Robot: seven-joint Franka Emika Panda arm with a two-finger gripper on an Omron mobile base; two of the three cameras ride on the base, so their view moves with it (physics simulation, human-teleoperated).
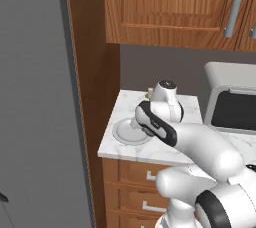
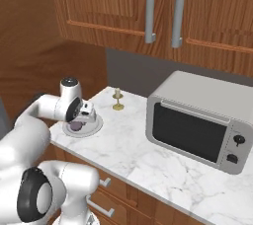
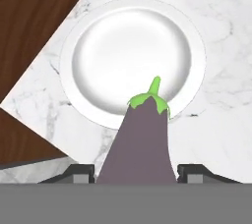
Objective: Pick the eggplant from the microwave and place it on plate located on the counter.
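Observation:
My gripper [image 3: 136,171] is shut on the eggplant [image 3: 140,142], a dark purple-grey lump whose green stem tip points over the plate's near rim. The round greyish-silver plate [image 3: 130,46] lies directly below on the white marble counter [image 3: 221,120], near its left end. From the right base view the gripper [image 2: 83,116] hangs just above the plate [image 2: 94,126], with the eggplant [image 2: 75,126] low over the dish. In the left base view my forearm covers part of the plate [image 1: 121,133]. The microwave is out of the hand view.
A silver box oven [image 2: 197,120] with a dark window stands on the counter to the right. A small golden candlestick [image 2: 117,99] sits behind the plate. A tall wooden panel [image 1: 92,72] borders the counter's left edge, and wooden cabinets [image 1: 165,7] hang above.

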